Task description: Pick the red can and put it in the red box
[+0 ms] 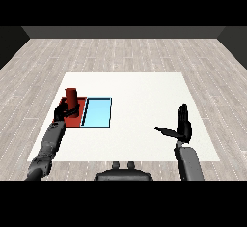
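Left hand (62,110) curled round red can (72,97), over red tray (76,120)

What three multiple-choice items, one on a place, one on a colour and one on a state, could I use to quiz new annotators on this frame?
1. Where is the red can?
A. over the red tray
B. in the light blue tray
C. at the table's right edge

2. What colour is the tray nearer the table's middle?
A. red
B. green
C. light blue

3. How is the right hand?
A. curled round the can
B. open, holding nothing
C. resting in a tray

Answers: 1 A, the can stands at the red tray with the left hand curled round it. 2 C, the light blue tray lies right of the red one. 3 B, its fingers are straight, above the white table.
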Motion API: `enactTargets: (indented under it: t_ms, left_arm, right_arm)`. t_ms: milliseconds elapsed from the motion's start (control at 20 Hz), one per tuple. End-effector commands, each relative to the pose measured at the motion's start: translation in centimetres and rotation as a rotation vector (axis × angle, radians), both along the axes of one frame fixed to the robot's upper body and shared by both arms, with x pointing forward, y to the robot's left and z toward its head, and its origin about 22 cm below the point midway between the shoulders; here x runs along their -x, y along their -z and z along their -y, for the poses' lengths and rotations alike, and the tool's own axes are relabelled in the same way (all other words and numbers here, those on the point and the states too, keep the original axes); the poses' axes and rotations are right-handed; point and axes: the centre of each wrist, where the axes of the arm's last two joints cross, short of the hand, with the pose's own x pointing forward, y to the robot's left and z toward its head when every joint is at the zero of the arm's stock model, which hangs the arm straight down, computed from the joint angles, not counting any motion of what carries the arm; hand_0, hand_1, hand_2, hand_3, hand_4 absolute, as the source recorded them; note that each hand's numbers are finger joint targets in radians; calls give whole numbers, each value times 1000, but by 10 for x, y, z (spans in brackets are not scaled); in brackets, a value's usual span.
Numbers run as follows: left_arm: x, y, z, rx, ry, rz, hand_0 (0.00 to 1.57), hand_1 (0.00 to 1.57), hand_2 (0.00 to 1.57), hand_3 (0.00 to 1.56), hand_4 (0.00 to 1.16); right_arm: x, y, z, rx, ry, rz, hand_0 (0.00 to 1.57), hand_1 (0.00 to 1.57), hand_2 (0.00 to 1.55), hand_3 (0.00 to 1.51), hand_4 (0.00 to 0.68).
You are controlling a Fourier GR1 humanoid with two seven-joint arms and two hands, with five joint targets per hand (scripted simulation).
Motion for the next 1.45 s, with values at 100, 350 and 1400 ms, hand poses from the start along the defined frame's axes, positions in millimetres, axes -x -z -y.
enactTargets:
  t_ms: [100, 350, 1400]
  left_arm:
    - [13, 40, 7, -70, -12, -286, 734, 734, 789, 282, 694]
    - [25, 51, -3, -6, -70, -315, 1070, 1070, 1028, 472, 557]
    - [-9, -6, 0, 281, 241, 713, 0, 0, 0, 0, 0]
  right_arm:
    - [-19, 2, 6, 5, 31, -35, 0, 0, 0, 0, 0]
    - [-23, 9, 2, 30, 43, -32, 0, 0, 0, 0, 0]
    - [-6, -34, -6, -34, -176, 94, 0, 0, 0, 0, 0]
